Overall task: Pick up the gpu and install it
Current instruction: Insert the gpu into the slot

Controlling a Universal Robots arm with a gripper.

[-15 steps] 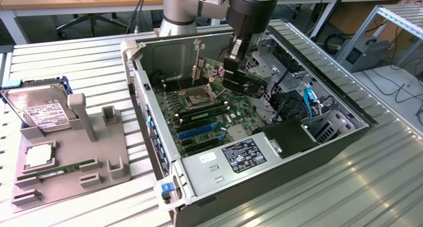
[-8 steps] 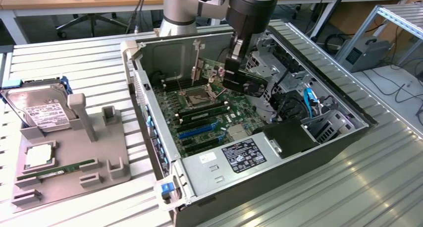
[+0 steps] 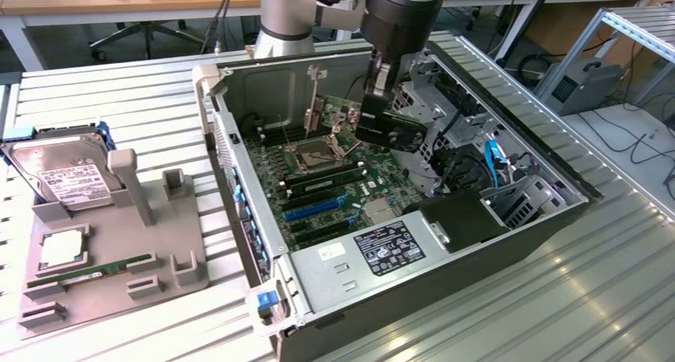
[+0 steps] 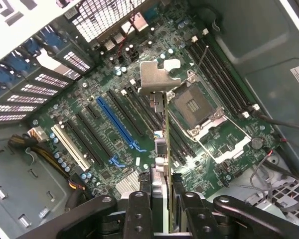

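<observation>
The gpu (image 3: 397, 132), a black block on a green board, hangs inside the open computer case (image 3: 253, 243), a little above the motherboard (image 3: 335, 190). My gripper (image 3: 378, 118) comes down from above and is shut on it. In the wrist view the gpu (image 4: 162, 142) is seen edge-on between my fingers (image 4: 139, 201), its silver end bracket (image 4: 153, 77) pointing away toward the board. The gripper (image 4: 162, 191) holds the card over the area between the long blue slot (image 4: 117, 122) and the CPU socket (image 4: 195, 106). The card stands apart from the slots.
On the exterior view's left a grey fixture (image 3: 126, 220) carries a hard drive (image 3: 65, 179), a CPU (image 3: 62, 248) and a RAM stick (image 3: 93, 274). Inside the case sit a power supply (image 3: 393, 248), a drive cage (image 3: 438, 113) and cables (image 3: 492, 160). Case walls close in around the board.
</observation>
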